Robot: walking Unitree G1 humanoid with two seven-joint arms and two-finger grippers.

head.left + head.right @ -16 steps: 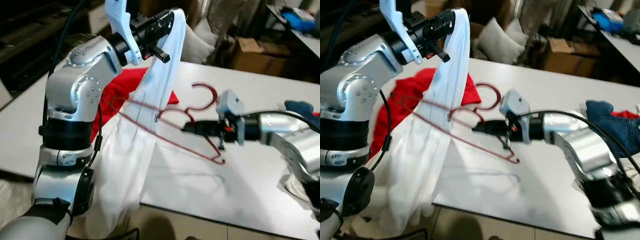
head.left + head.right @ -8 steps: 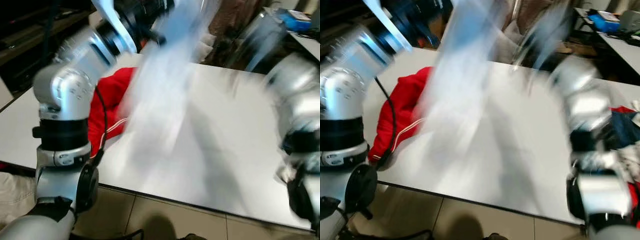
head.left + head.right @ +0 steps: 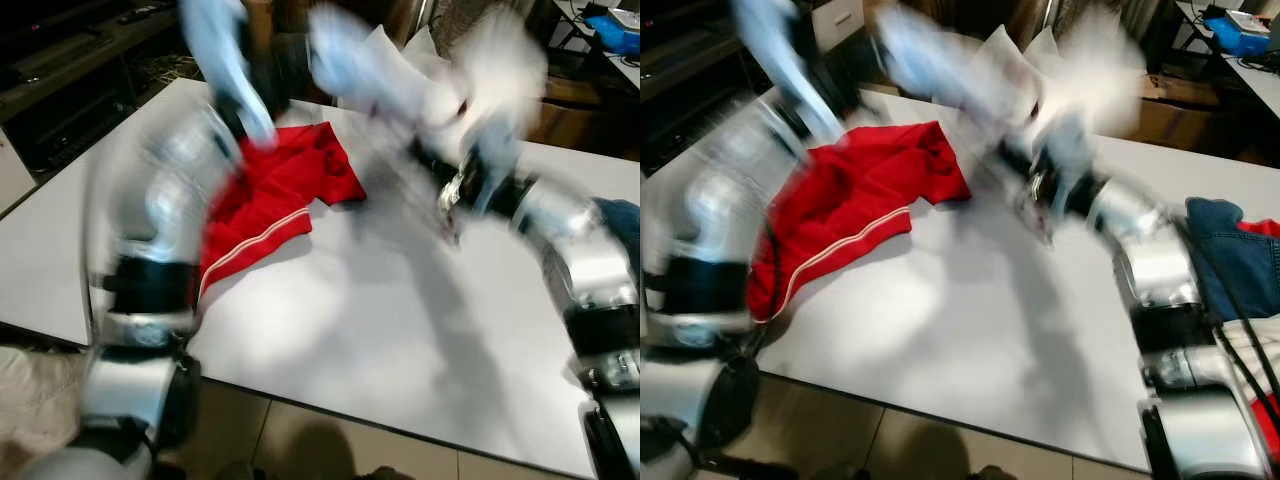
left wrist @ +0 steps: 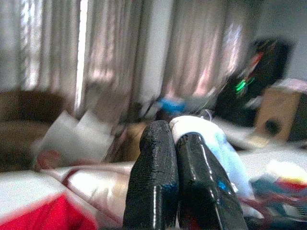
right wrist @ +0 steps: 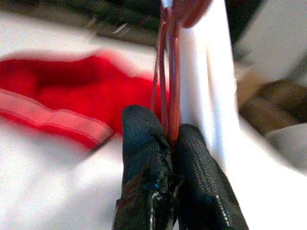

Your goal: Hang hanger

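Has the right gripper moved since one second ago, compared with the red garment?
Yes. The right gripper went up and to the back and right.

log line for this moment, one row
left gripper: shut on white garment | right gripper: shut on red hanger | red garment: on table

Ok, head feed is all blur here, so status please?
Right gripper shut on red hanger. Left gripper shut on white garment. Red garment lies on the table beneath.
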